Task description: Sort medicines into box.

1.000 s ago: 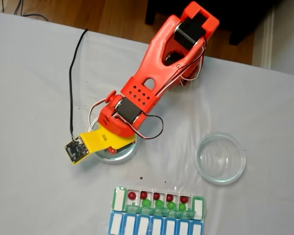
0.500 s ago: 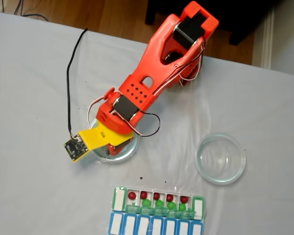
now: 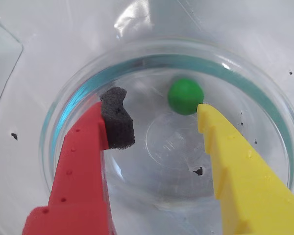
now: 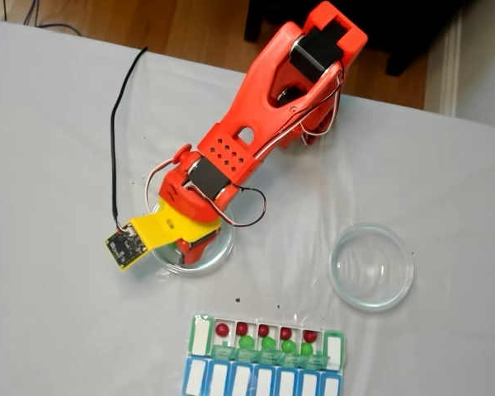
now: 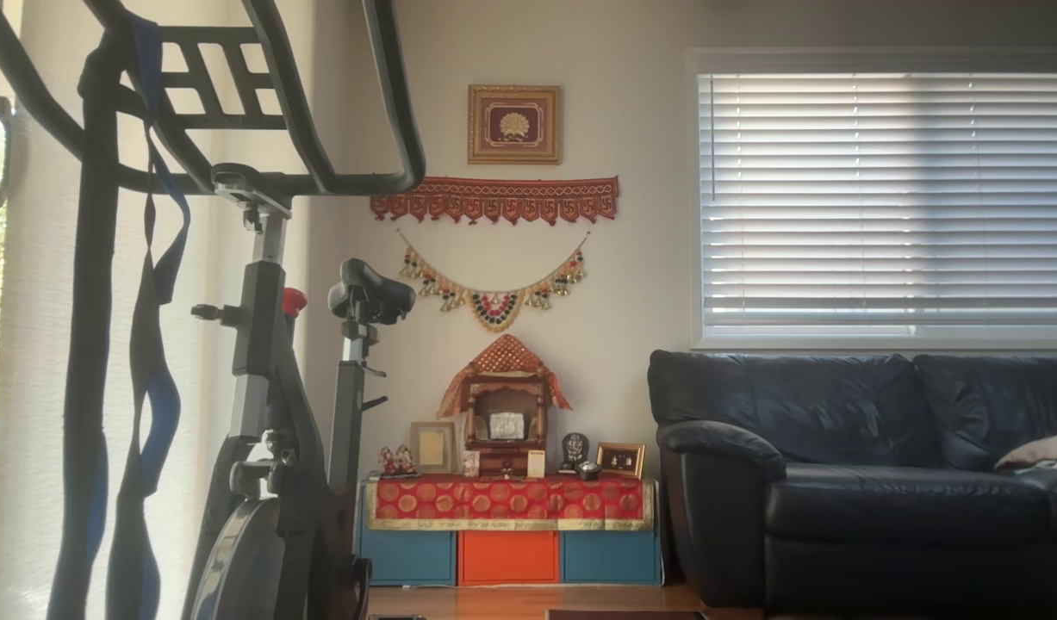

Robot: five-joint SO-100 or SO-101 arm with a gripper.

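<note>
In the wrist view the tool (image 3: 157, 125) hangs inside a clear glass dish (image 3: 78, 93), its red finger with a black foam pad (image 3: 117, 117) at left and yellow finger (image 3: 235, 166) at right, spread apart and empty. One green ball (image 3: 185, 96) lies just ahead, touching the yellow tip. In the fixed view the box (image 4: 266, 340), holding red and green balls, sits on the worktop (image 4: 58, 330) below and right of the tool.

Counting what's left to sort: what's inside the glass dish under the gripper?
One green ball lies in the dish, between the open gripper's fingers. The fingers cover part of the dish floor.
</note>
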